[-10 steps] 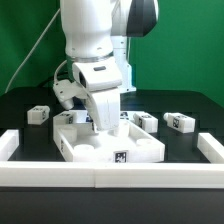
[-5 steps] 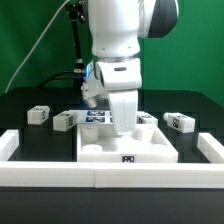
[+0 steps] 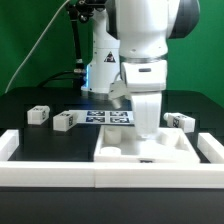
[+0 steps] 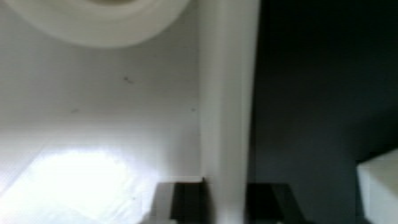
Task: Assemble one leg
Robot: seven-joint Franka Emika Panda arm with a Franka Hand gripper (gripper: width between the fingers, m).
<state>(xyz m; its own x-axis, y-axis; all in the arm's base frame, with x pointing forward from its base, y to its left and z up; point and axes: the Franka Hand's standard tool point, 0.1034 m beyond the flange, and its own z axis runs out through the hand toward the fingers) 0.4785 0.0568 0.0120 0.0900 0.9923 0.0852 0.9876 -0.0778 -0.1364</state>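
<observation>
The big white square tabletop (image 3: 125, 150) lies flat at the front, toward the exterior view's right, against the white rail. My gripper (image 3: 148, 124) stands over its far edge and is shut on that edge. In the wrist view the tabletop (image 4: 107, 110) with one recessed hole (image 4: 116, 15) fills most of the picture, and its rim runs between my dark fingers (image 4: 187, 203) at the gripper (image 4: 228, 205). Four small white tagged legs lie loose on the black table: two at the exterior view's left (image 3: 38, 114) (image 3: 65, 120), and two at its right (image 3: 180, 121), one of them hidden behind my gripper.
A low white rail (image 3: 60, 172) runs along the front, with raised ends at the left (image 3: 10, 143) and right (image 3: 211, 148). The marker board (image 3: 105, 117) lies behind the tabletop. A white piece shows at the wrist view's edge (image 4: 377, 185).
My arm has slid the tabletop toward the exterior view's right, from the middle of the rail to near its right end. The loose legs have not moved.
</observation>
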